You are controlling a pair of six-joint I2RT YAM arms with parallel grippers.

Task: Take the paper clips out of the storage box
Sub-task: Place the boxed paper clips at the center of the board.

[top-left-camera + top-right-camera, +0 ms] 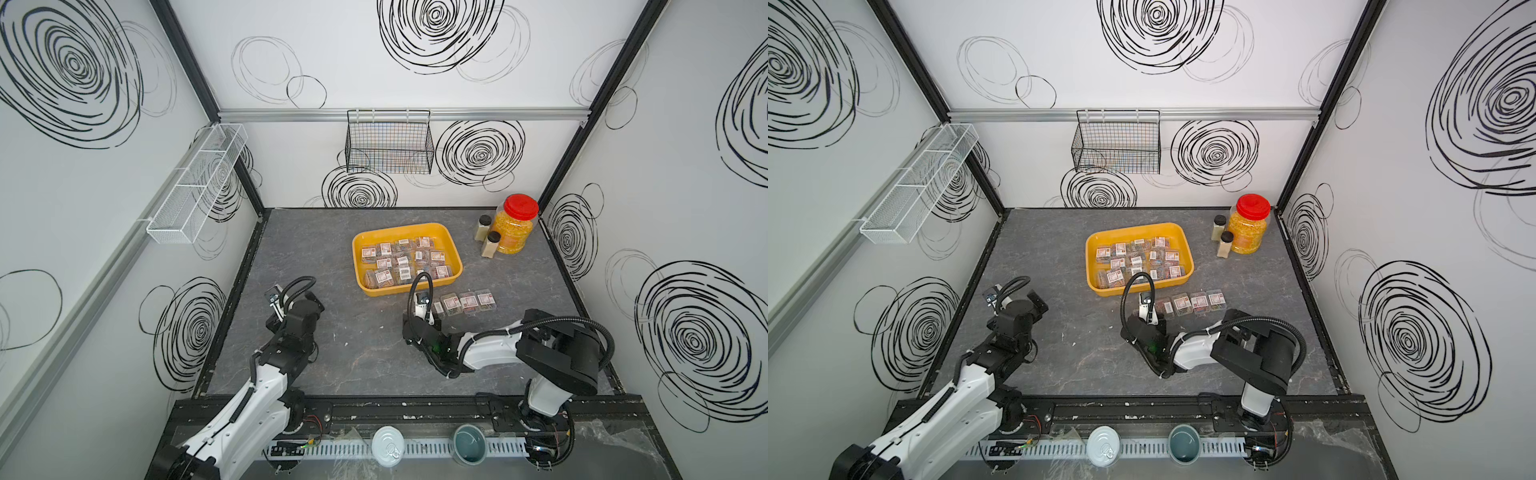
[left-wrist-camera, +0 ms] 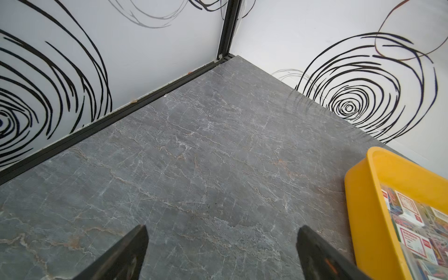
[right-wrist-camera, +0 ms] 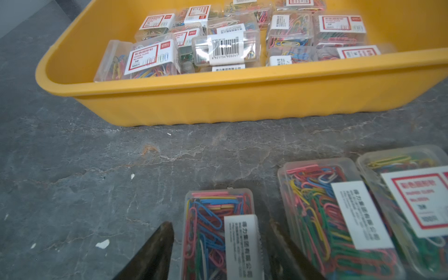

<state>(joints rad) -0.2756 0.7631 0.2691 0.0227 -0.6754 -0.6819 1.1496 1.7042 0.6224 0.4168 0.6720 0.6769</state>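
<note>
The storage box (image 1: 357,249) (image 1: 1090,253) (image 3: 218,106) is a shallow yellow tray at mid-table, and one of its corners (image 2: 358,206) shows in the left wrist view. Several clear cases of paper clips (image 1: 405,262) (image 1: 1138,262) (image 3: 225,46) lie inside it. In front of it, a row of cases (image 1: 467,302) (image 1: 1196,302) lies on the table. At the left end of that row, my right gripper (image 1: 426,311) (image 1: 1148,309) (image 3: 220,223) stands open, its jaws either side of the end case (image 3: 218,232) resting on the table. My left gripper (image 1: 293,301) (image 1: 1017,301) (image 2: 222,228) is open wide over bare table.
A red-lidded jar of yellow kernels (image 1: 515,226) and two small bottles (image 1: 484,226) stand at the back right. A black wire basket (image 1: 388,143) hangs on the back wall and a white mesh rack (image 1: 195,183) on the left wall. A tin (image 1: 387,446) and a cup (image 1: 468,444) sit on the front ledge.
</note>
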